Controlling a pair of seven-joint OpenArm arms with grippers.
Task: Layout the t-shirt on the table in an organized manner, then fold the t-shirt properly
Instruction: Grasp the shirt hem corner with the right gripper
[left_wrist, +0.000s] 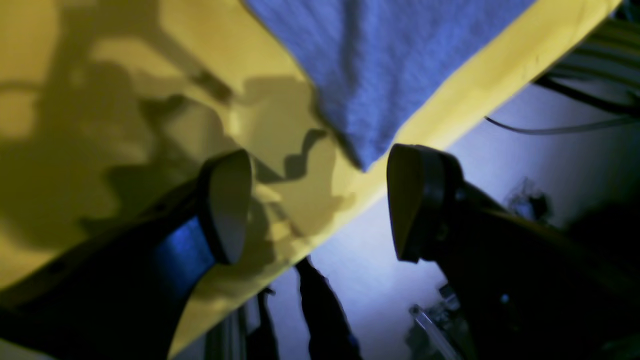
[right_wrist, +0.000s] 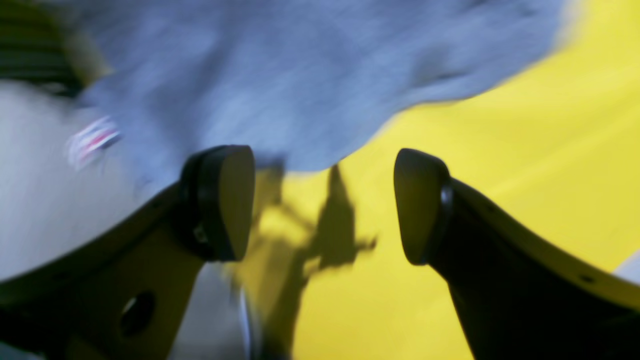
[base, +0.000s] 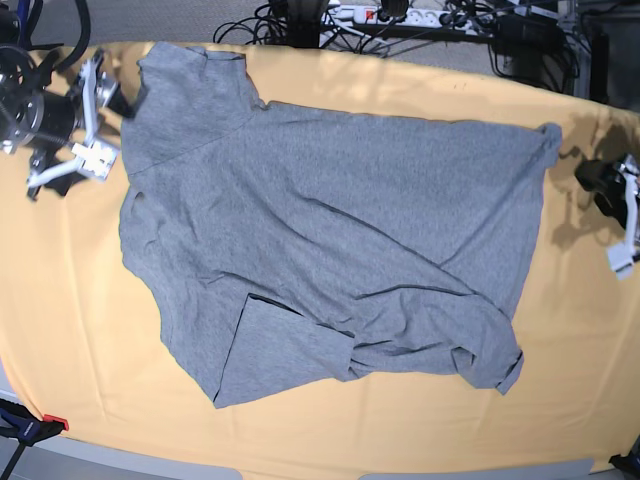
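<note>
Yellow-orange table (base: 80, 350) under a tangle of cables and a power strip (base: 400, 15) at the far edge, with the grey t-shirt (base: 330, 240) spread across its middle.

The shirt lies mostly flat, plain side up, rumpled and folded over along its near hem; the left gripper (left_wrist: 320, 202) hangs by one shirt corner at the table's edge, jaws wide apart and empty; the right gripper (right_wrist: 322, 202) sits beside the opposite end of the cloth, likewise spread and holding nothing.

Each hand (left_wrist: 320, 205) has two dark curved fingers (right_wrist: 220, 202) with flat, rounded oval pads.
</note>
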